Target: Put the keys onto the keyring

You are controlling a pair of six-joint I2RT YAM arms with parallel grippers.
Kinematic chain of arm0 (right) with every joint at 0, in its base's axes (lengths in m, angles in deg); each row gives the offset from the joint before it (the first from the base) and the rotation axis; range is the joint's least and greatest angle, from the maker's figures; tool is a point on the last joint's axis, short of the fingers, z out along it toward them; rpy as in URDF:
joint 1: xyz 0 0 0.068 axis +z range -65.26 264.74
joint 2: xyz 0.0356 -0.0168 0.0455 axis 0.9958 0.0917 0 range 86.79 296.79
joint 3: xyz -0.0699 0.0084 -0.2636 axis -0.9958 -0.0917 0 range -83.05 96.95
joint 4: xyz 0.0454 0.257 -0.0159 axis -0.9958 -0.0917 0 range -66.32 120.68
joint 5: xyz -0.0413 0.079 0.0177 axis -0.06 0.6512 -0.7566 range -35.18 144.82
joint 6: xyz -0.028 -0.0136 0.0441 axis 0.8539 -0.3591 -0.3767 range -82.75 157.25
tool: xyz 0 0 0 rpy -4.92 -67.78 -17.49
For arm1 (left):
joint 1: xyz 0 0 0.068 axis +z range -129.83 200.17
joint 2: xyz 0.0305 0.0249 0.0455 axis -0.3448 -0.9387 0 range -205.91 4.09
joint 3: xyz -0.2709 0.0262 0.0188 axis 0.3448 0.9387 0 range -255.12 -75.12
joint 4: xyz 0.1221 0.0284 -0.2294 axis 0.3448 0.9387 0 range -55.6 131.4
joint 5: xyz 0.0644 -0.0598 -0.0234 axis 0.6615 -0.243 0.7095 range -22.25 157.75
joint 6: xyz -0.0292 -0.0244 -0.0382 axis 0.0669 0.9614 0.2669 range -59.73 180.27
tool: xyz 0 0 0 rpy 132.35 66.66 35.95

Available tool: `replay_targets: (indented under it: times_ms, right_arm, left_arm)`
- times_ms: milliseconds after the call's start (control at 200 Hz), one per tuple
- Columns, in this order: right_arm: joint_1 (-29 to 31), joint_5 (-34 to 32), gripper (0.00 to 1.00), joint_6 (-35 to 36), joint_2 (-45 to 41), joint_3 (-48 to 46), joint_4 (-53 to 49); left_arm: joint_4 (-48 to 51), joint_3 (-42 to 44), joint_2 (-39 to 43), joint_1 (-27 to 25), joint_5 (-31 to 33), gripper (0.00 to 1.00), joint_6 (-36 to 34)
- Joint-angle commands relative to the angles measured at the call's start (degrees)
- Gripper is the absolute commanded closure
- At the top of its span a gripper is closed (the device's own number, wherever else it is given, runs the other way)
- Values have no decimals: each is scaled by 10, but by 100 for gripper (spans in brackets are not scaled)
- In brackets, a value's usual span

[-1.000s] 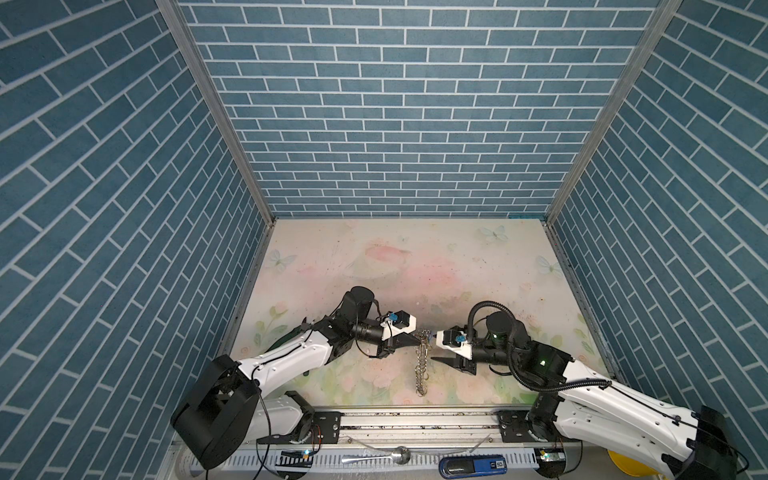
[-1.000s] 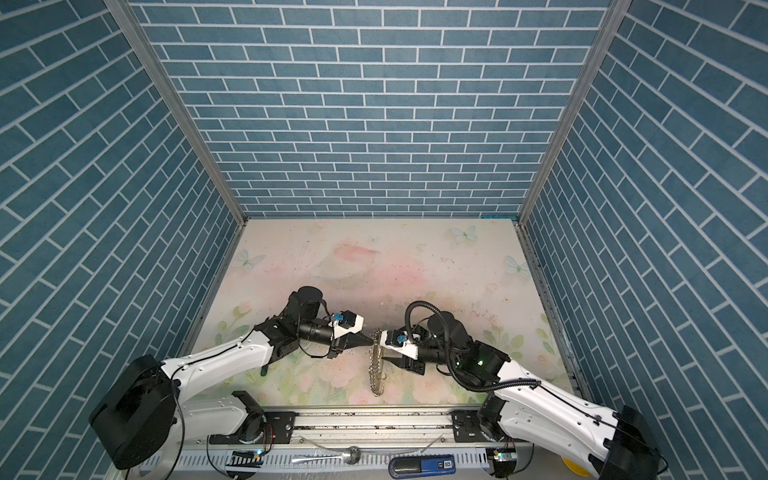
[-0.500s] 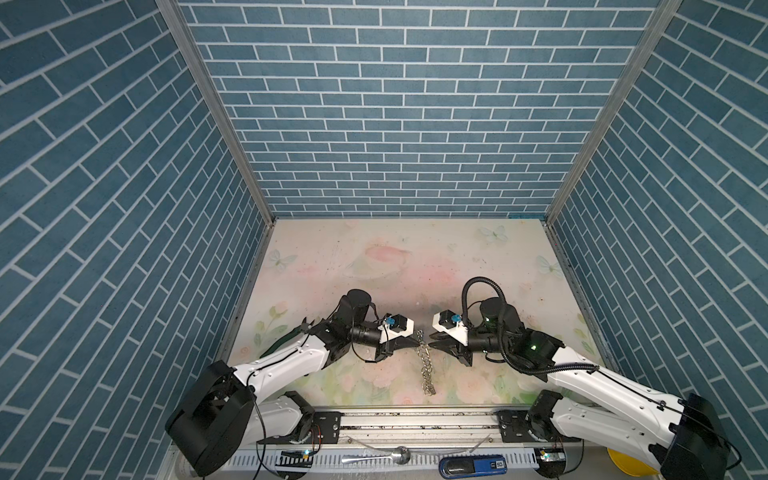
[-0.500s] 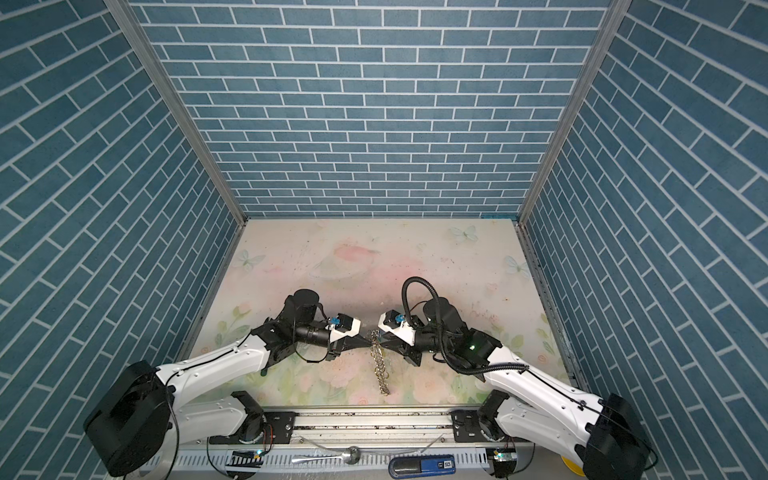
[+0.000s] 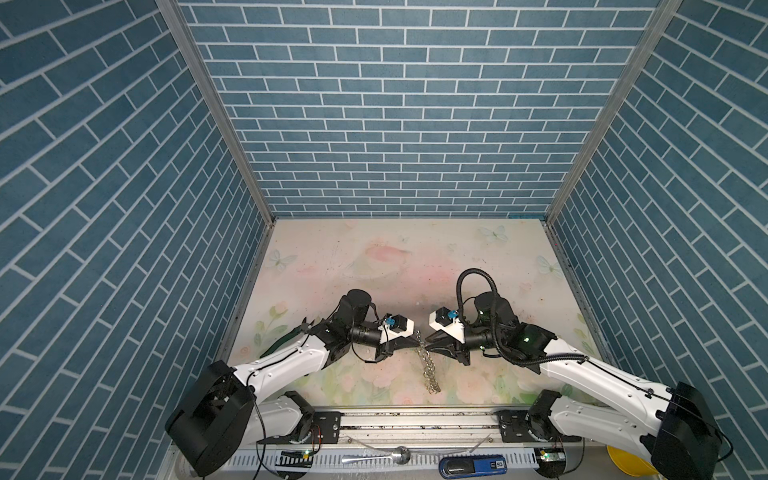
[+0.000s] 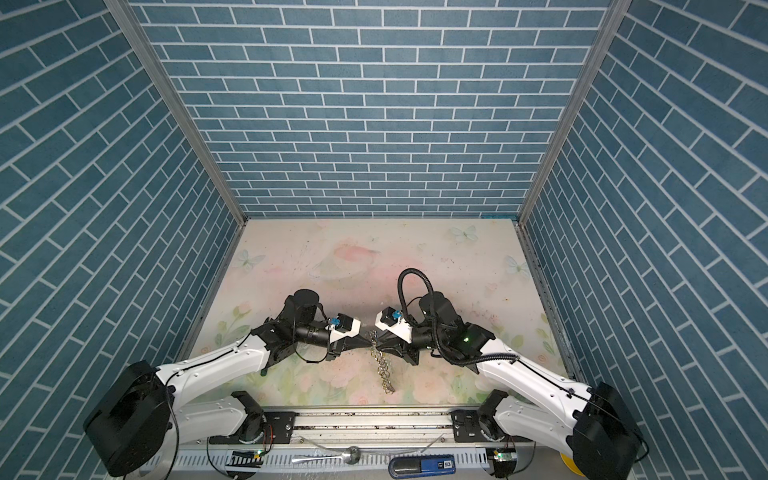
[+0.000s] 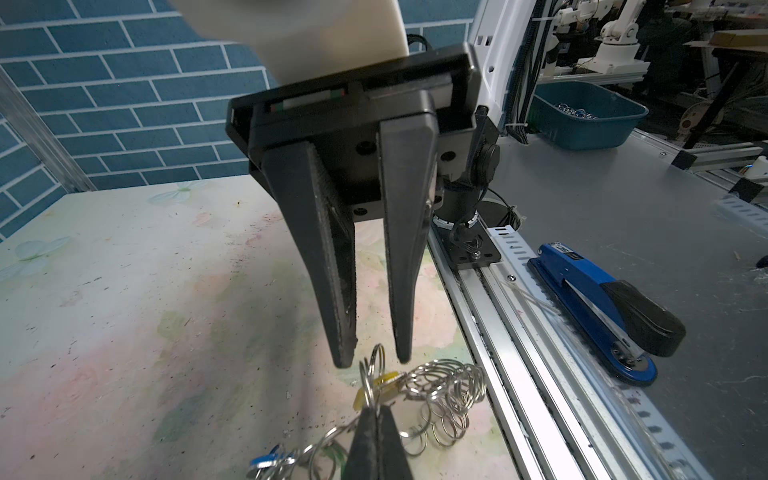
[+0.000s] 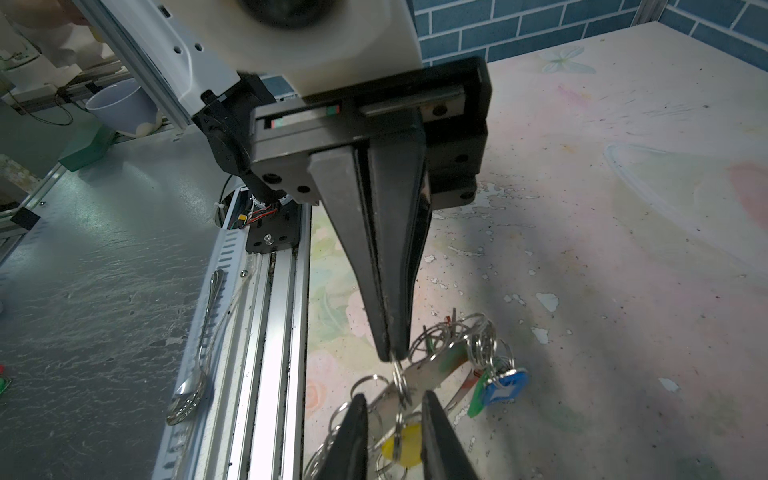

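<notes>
The keyring shows as a chain of small silver rings [image 5: 430, 370] [image 6: 384, 374] hanging from my left gripper's tip above the mat. My left gripper [image 7: 376, 409] [image 5: 419, 341] is shut on one upright ring [image 8: 400, 384] of that chain. My right gripper [image 8: 394, 397] [image 7: 373, 360] faces it tip to tip, its jaws a little apart on either side of that ring without touching it. The keys hang on the chain. A yellow tag [image 8: 405, 449] hangs under my right gripper. Blue [image 8: 505, 384] and green [image 8: 478, 395] tags bunch beside it.
The front rail [image 7: 498, 316] runs close in front of the chain. Beyond it lie a blue stapler [image 7: 602, 307] and a spoon [image 8: 195, 374]. A teal bin [image 7: 582, 116] and a pale plastic bucket stand further off the mat. Brick walls enclose three sides.
My right wrist has shifted slightly away from the front rail and its jaws have narrowed round the ring. The left gripper has stayed shut on the ring, nearly still.
</notes>
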Motion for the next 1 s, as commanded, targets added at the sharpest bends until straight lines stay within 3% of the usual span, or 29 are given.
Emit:
replay_targets:
  times_ms: [0, 405, 540, 590, 820, 995]
  right_arm:
    - [-2, 20, 77, 5, 2, 25, -2]
    - [-2, 25, 81, 7, 18, 27, 5]
    - [-2, 27, 88, 9, 20, 28, 9]
    - [-2, 27, 97, 9, 21, 29, 9]
    - [-2, 12, 100, 9, 17, 29, -1]
    - [0, -37, 100, 33, 7, 75, -97]
  left_arm:
    - [-9, 3, 8, -2, -8, 100, -5]
    - [-12, 3, 9, -2, -7, 100, -4]
    - [-14, 3, 7, -2, -8, 100, -3]
    - [-13, 3, 7, -3, -8, 100, -2]
    - [-9, 1, 6, -3, 0, 100, -1]
    - [20, -17, 10, -4, 54, 79, 27]
